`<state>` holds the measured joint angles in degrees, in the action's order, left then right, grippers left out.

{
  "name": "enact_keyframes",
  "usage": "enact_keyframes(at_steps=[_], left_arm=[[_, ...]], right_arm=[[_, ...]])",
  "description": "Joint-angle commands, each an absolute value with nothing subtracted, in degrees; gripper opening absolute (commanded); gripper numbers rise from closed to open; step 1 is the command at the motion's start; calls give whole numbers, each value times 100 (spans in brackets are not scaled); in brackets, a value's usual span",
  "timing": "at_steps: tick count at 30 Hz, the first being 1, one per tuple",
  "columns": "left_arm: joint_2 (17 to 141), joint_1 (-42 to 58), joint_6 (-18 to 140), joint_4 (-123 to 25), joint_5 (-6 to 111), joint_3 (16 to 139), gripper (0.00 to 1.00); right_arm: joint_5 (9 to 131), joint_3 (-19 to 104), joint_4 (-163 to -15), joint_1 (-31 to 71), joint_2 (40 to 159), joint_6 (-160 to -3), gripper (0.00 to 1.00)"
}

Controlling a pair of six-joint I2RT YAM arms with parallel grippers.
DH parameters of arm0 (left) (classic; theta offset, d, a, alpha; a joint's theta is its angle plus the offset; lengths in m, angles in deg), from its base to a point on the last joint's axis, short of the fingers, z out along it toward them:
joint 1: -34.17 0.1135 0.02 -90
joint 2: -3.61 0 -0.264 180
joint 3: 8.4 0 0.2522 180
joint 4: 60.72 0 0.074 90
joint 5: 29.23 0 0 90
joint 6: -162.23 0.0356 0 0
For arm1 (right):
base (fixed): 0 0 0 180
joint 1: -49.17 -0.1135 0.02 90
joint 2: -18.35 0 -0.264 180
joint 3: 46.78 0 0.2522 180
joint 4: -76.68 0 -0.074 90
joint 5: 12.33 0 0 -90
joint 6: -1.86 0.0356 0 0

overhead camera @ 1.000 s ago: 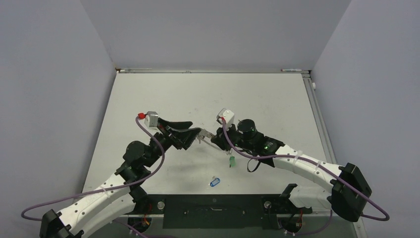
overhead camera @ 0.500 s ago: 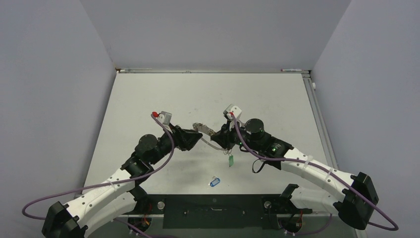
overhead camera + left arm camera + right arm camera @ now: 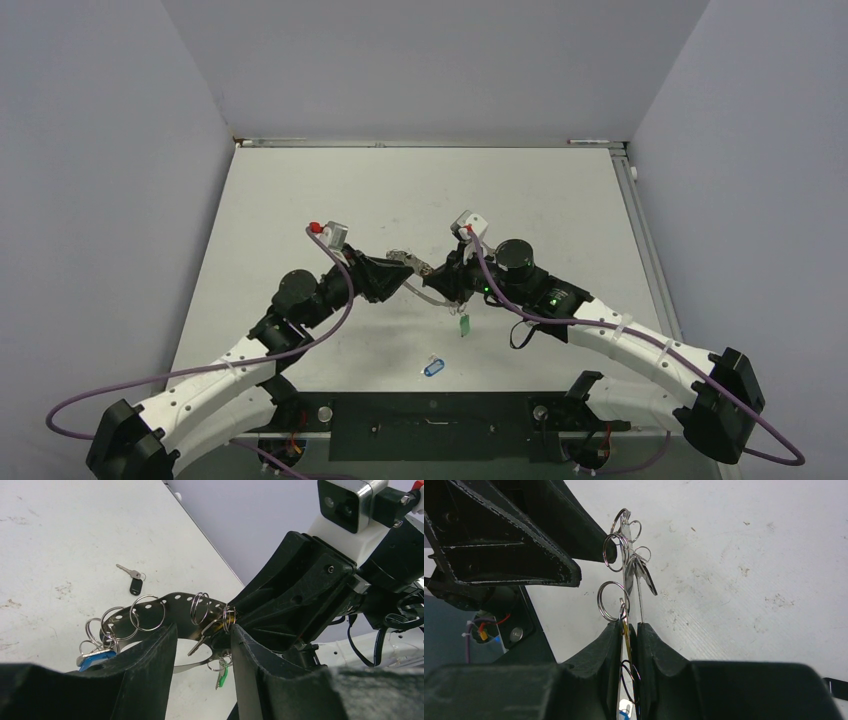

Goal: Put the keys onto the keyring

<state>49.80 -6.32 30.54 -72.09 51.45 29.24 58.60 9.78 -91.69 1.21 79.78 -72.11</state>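
the left gripper [image 3: 202, 631], jaws part open, has edged nearer the thin grey perforated metal keyring [image 3: 175, 601], which the right gripper [image 3: 629, 628] stays clamped on; threading looks imminent.

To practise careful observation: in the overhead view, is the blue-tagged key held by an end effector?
No, the blue-tagged key lies alone on the table, near its front edge.

A white, scuffed table [image 3: 420, 190] stood boxed in by plain pale grey walls [image 3: 430, 60] on three sides. A black plate [image 3: 430, 425] lay along its near edge, under even light.
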Motion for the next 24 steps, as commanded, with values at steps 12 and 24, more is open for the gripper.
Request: enact_keyframes(at_steps=[12, 24], left_arm=[[5300, -609, 2919, -7889, 5234, 3045, 30], [5173, -604, 2851, -7930, 5268, 3054, 35]], right_arm=[[5546, 1048, -9901, 118, 7837, -7071, 5], [5604, 1013, -9888, 49, 7921, -7148, 5]])
